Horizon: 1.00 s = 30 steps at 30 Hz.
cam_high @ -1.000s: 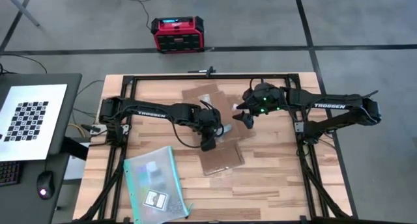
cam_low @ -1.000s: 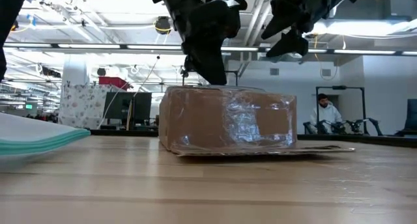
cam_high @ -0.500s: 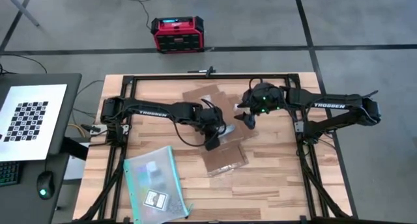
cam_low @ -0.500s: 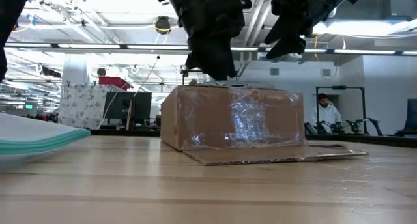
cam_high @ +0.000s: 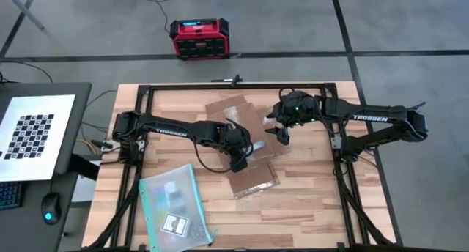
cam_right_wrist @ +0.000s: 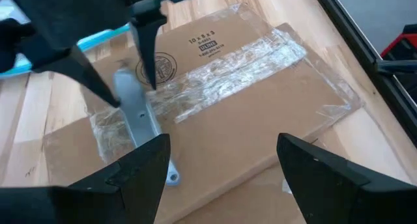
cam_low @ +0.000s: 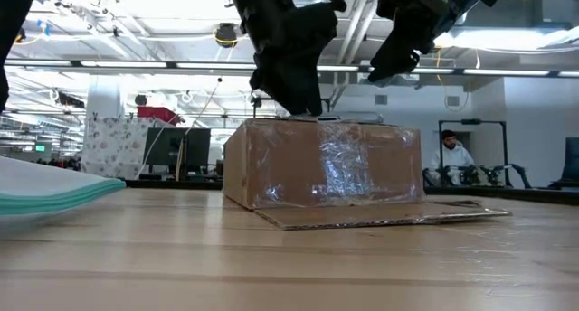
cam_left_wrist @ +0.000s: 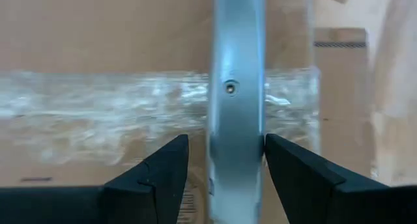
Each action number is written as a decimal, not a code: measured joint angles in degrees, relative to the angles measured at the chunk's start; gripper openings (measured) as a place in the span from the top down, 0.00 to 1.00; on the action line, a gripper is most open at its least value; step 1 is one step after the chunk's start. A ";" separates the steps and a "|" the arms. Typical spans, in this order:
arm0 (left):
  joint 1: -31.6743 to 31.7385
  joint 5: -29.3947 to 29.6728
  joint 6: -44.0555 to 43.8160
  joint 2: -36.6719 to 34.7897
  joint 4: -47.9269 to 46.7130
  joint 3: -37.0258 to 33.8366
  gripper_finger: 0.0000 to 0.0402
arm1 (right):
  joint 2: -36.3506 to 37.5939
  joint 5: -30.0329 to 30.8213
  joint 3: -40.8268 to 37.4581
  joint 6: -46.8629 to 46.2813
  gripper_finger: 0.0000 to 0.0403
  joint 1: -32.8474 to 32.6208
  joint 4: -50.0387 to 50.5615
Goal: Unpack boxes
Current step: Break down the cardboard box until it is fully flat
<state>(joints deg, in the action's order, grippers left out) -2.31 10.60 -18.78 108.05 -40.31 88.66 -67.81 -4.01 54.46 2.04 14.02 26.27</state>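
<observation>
Box [cam_high: 248, 146] on wood table [cam_high: 308, 201], L jaws astride metal tool [cam_left_wrist: 237, 100], R jaws apart

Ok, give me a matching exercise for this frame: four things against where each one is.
1. cardboard box
2. plastic pouch
3. red case
4. silver tool

A. on the floor beyond the table
B. between the fingers of the left gripper
C. mid-table, flaps spread
D. table's front left

Pairs: 1-C, 2-D, 3-A, 4-B.
</observation>
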 joint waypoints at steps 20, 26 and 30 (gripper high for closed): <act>2.15 -10.38 3.87 -0.20 4.15 -4.51 0.71 | 0.05 -0.16 0.00 4.54 0.32 0.00 0.77; 6.42 -26.76 3.86 -1.02 3.71 -0.79 0.71 | 2.78 -0.17 -0.04 9.64 0.32 -0.15 2.30; 12.42 -40.46 4.51 -3.60 4.11 -0.21 0.71 | 7.11 -0.15 -0.04 13.28 0.32 -0.15 3.23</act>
<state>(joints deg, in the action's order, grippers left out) 10.11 -29.86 -14.27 104.45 -36.21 88.45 -60.70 -4.16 54.41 15.32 13.87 29.50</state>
